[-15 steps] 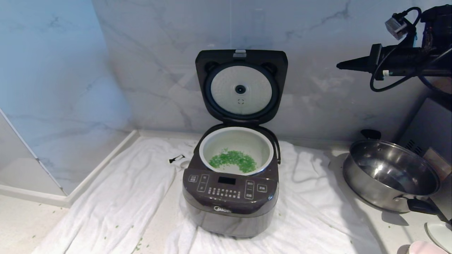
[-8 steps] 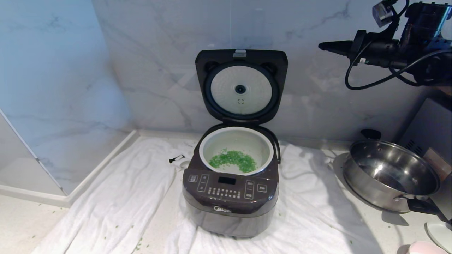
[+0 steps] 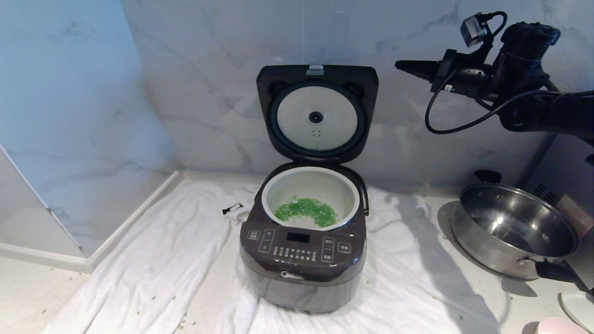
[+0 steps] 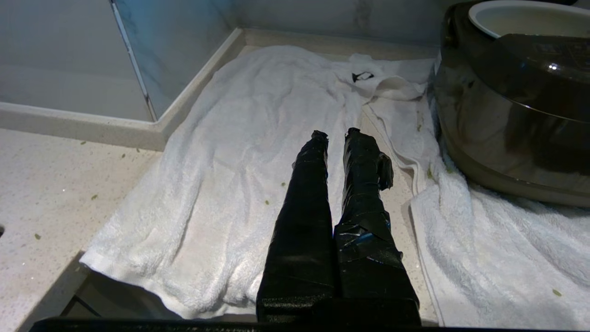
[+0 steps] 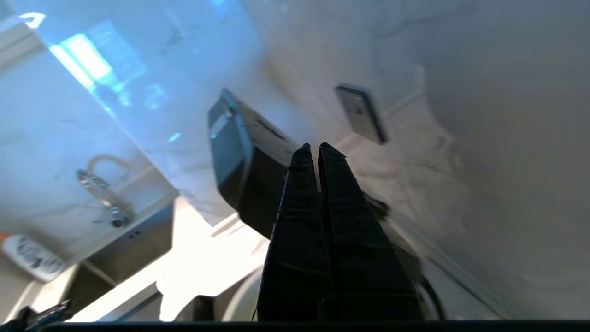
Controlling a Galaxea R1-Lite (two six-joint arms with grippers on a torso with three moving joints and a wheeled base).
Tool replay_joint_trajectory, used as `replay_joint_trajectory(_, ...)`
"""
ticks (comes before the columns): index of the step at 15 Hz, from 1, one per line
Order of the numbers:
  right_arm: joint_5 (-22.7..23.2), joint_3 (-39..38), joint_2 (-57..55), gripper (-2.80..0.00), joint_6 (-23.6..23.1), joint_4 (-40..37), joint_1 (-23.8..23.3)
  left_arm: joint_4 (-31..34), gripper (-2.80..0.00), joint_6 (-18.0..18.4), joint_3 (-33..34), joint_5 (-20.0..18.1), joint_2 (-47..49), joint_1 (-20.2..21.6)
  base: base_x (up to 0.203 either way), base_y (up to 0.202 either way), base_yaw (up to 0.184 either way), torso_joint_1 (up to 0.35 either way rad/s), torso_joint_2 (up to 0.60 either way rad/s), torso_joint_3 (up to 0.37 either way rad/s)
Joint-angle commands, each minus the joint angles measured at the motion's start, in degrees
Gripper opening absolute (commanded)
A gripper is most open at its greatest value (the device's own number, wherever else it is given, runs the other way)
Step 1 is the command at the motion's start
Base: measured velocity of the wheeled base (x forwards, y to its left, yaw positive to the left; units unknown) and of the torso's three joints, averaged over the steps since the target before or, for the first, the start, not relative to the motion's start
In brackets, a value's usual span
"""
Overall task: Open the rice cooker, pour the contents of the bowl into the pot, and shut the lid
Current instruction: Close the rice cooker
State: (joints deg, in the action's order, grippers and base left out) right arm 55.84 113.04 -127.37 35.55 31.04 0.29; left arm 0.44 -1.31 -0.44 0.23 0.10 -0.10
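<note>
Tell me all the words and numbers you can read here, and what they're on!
"Midea": white logo on the front of the rice cooker, partly lost in glare.
Button labels on the rice cooker's control panel: too small to read.
Small display on that panel: dark, no digits showing.
Nothing else carries readable text.

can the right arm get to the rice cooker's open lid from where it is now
Probably yes. The right gripper is shut, empty and raised to the right of the lid, near its top edge. Only bare wall lies between them; the steel pan sits far lower.
</note>
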Motion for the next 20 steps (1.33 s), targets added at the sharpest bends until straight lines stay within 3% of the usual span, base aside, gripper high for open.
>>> replay_joint_trajectory(1,0.40,0.06,-1.31,-2.80,1.14,1.60,2.23,0.00,-2.80,-0.01,0.00,0.03,0.08,0.01,0.000,0.000,0.000,0.000,0.00,0.000)
replay_joint_trajectory(7,1.81,0.16,-0.19,-2.80,2.36,2.98,5.30,0.00,-2.80,-0.01,0.00,0.03,0.08,0.01,0.000,0.000,0.000,0.000,0.00,0.000)
replay_joint_trajectory(12,3.20,-2.09,2.76,-2.80,10.27,3.41,5.73,0.00,-2.80,-0.01,0.00,0.03,0.08,0.01,0.000,0.000,0.000,0.000,0.00,0.000)
replay_joint_trajectory(16,3.57,-6.52,4.01,-2.80,11.29,3.42,5.91,0.00,-2.80,-0.01,0.00,0.03,0.08,0.01,0.000,0.000,0.000,0.000,0.00,0.000)
replay_joint_trajectory(20,3.16,-1.40,2.05,-2.80,12.16,3.56,3.70,0.00,-2.80,-0.01,0.00,0.03,0.08,0.01,0.000,0.000,0.000,0.000,0.00,0.000)
